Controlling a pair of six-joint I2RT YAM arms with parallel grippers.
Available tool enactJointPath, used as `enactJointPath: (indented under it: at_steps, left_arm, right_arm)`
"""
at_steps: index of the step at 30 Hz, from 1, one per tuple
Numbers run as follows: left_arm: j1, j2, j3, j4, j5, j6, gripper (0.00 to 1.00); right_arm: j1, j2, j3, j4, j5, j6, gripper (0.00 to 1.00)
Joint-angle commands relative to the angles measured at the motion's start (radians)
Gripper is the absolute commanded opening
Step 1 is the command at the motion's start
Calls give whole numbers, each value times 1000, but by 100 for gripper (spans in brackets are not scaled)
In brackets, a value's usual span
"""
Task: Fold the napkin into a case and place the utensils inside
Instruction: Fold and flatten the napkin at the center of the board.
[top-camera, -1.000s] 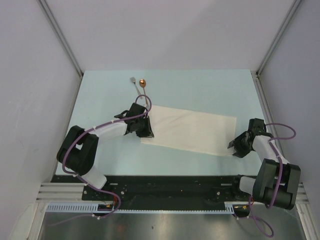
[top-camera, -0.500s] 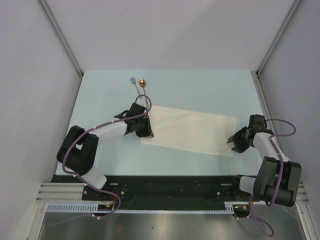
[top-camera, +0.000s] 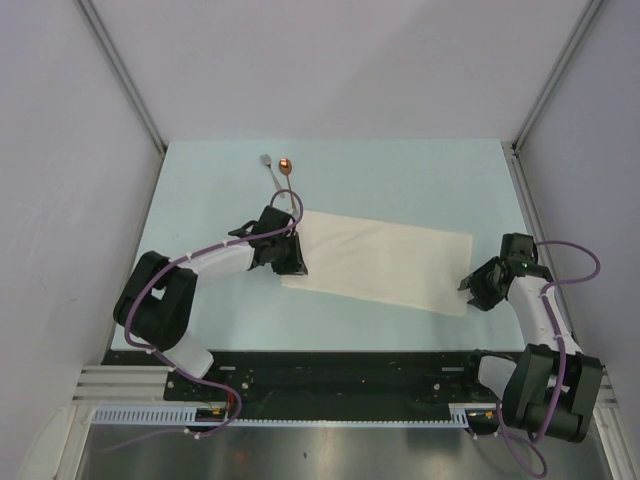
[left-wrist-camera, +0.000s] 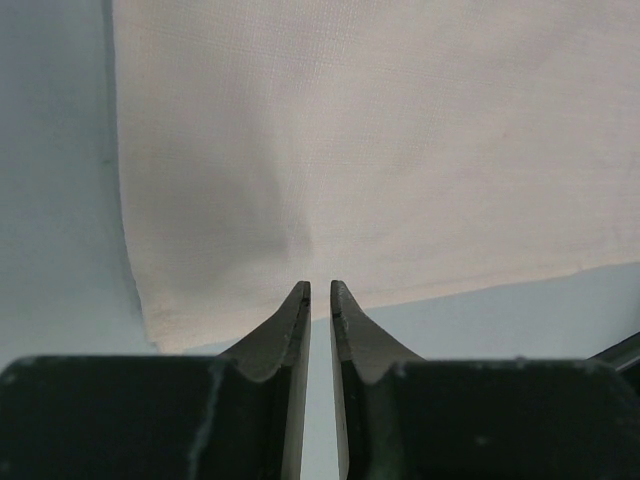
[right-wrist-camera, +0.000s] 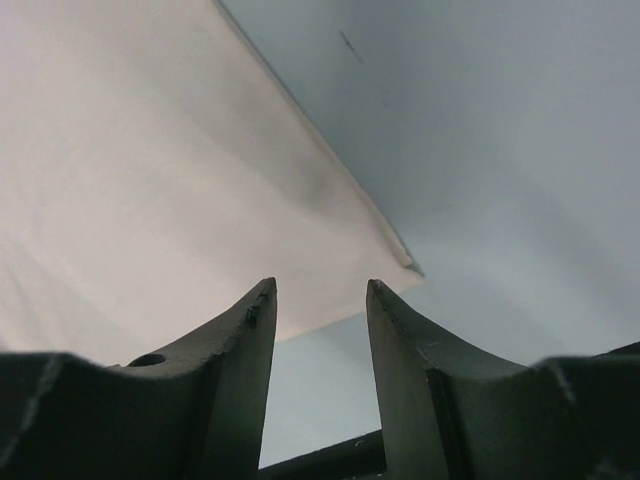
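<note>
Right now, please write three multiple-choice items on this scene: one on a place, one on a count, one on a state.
1. Where do the silver metal fork and the spoon with a copper-orange bowl lie?
A. on the off-white cloth napkin
B. on the pale blue table, beyond the napkin's far left corner
C. under the napkin

2. How many utensils are in view?
A. one
B. two
C. four

3. How does the right gripper stand?
A. open
B. shut on the fork
C. shut on the spoon

1 B: both rest on bare table.
2 B: one fork, one spoon.
3 A: its wrist view shows a wide gap between fingers.
</note>
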Motion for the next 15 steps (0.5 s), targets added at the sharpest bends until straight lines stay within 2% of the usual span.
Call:
enactJointPath:
  at_steps: [1, 6, 8, 15]
  left_arm:
    - [-6, -50, 14, 22, 14, 6, 18]
    - [0, -70, 26, 9, 0, 11, 18]
    - [6, -67, 39, 11, -6, -1, 18]
    - [46, 16, 135, 97, -7, -49, 20]
  right_arm:
    - [5, 13, -6, -2, 100, -25, 45]
    - [49, 32, -7, 51, 74, -23, 41]
    - [55, 59, -6, 67, 61, -25, 37]
    - [63, 179, 83, 134, 57, -101, 36]
